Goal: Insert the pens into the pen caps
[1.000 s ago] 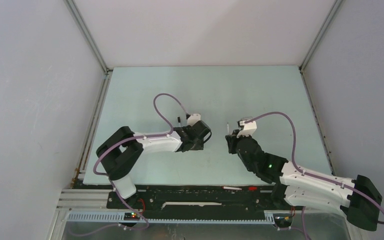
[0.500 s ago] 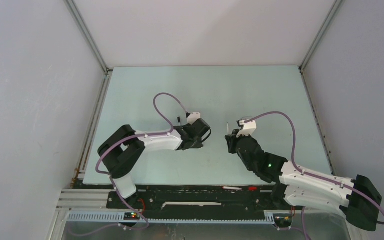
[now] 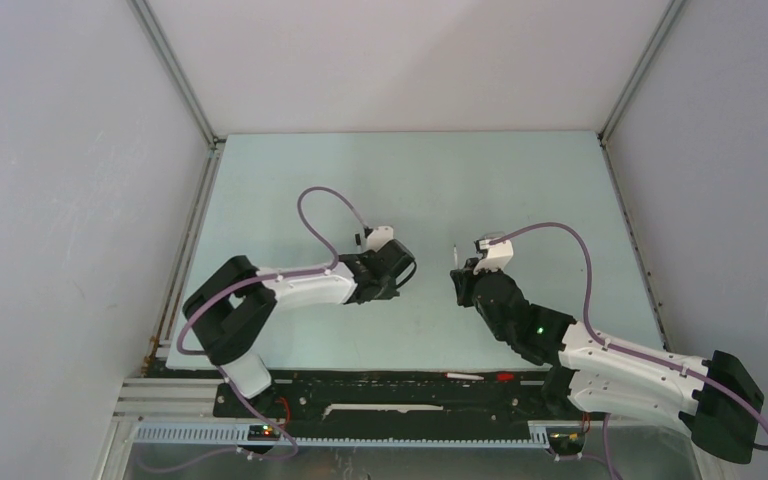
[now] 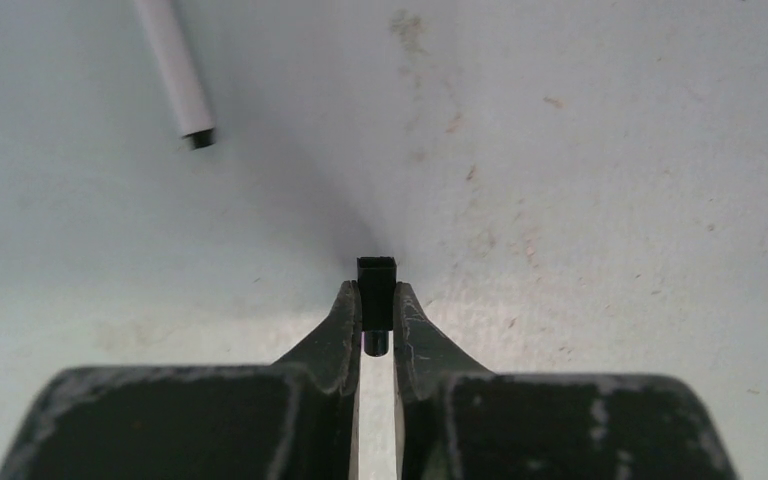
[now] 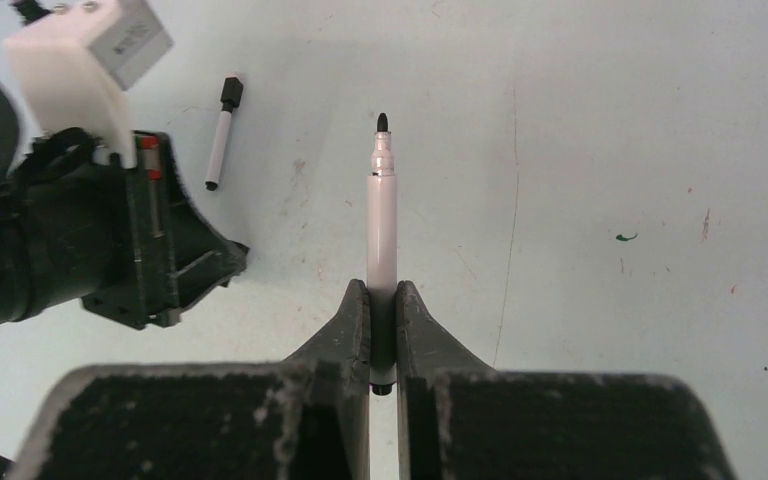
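In the left wrist view my left gripper (image 4: 377,290) is shut on a small black pen cap (image 4: 377,272), whose closed end sticks out past the fingertips just above the table. My right gripper (image 5: 381,292) is shut on the rear end of a white pen (image 5: 381,215). Its bare black tip (image 5: 382,123) points forward. From above, the left gripper (image 3: 401,268) and right gripper (image 3: 460,281) face each other near mid-table, a short gap apart, with the held pen (image 3: 455,254) between them. A second white pen (image 5: 220,135) wearing a black cap lies on the table beyond the left gripper.
The lying pen's white barrel (image 4: 174,65) shows at the upper left of the left wrist view. The left arm's wrist (image 5: 80,230) fills the left of the right wrist view. White walls enclose the pale green table (image 3: 520,180) on three sides.
The left gripper's jaws have closed onto the pen cap, and the left arm has shifted slightly left. The right arm and its pen have not moved.
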Controlling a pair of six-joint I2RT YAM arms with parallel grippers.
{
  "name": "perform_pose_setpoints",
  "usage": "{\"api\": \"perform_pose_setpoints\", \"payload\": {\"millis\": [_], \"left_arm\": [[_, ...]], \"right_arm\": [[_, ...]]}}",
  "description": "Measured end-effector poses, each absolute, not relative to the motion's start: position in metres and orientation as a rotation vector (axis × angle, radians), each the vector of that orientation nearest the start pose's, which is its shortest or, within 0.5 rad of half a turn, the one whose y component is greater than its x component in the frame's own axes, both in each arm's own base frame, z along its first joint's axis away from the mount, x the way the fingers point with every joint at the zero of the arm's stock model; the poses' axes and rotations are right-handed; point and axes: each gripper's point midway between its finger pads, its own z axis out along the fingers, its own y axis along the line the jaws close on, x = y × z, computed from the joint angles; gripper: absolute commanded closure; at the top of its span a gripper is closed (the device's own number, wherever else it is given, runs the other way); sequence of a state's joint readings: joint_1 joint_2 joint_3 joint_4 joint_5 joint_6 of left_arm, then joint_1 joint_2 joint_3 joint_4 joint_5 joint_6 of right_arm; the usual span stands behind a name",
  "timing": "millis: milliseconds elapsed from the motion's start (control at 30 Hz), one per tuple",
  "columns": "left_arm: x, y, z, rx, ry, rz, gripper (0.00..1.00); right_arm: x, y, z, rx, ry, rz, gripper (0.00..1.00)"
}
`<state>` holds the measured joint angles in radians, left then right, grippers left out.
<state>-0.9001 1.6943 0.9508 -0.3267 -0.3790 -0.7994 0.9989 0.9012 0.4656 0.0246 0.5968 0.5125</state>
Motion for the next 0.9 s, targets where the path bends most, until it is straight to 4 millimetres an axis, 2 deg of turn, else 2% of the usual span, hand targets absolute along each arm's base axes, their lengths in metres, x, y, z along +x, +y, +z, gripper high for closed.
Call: {"api": "perform_pose_setpoints", "payload": {"millis": [200,433,533,600,700,767,900], "left_arm": [[0.245,-0.24,0.032,-0.039,2.508,-0.14,0.86],[0.228,-0.22,0.016,-0.035,2.544,-0.095,0.83],[0.226,-0.218,0.016,-0.033,2.545,-0.104,0.8],[0.225,-0.217,0.016,-0.031,2.547,-0.105,0.75],[0.224,-0.218,0.016,-0.028,2.552,-0.11,0.6],[0.222,-0.218,0.016,-0.018,2.557,-0.118,0.53],[0.218,-0.215,0.018,0.011,2.562,-0.123,0.49]], "right_arm": [[0.231,0.209,0.146,-0.089,1.931,0.431,1.0],[0.231,0.21,0.145,-0.096,1.936,0.438,1.0],[0.231,0.21,0.144,-0.095,1.94,0.435,1.0],[0.232,0.21,0.143,-0.095,1.941,0.436,1.0],[0.232,0.21,0.143,-0.094,1.941,0.436,1.0],[0.232,0.21,0.143,-0.094,1.942,0.437,1.0],[0.232,0.21,0.143,-0.094,1.943,0.44,1.0]]}}
